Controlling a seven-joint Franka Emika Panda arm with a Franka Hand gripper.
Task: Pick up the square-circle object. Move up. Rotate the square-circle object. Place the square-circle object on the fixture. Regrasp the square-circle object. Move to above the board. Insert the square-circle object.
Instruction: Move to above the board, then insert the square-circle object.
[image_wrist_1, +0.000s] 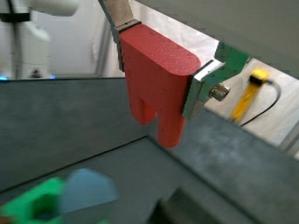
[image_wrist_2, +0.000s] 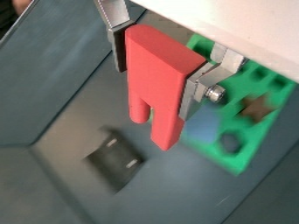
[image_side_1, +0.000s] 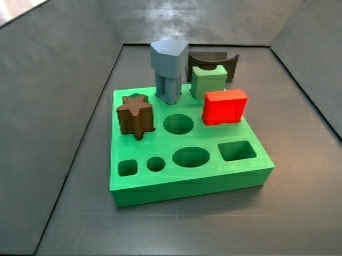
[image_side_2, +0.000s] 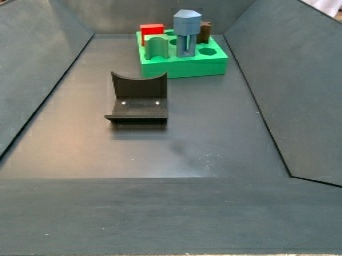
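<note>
In both wrist views my gripper is shut on the square-circle object, a dull-red peg hanging down between the silver fingers. Its lower end points at the dark floor and touches nothing. Below it in a wrist view lie the dark fixture and the green board. A side view shows the fixture on the floor in front of the board. The board has several shaped holes. The gripper is out of both side views.
On the board stand a bright red cube, a brown star peg, a blue-grey peg and a green piece. Dark sloping walls ring the floor. A yellow tool with a black cable is outside.
</note>
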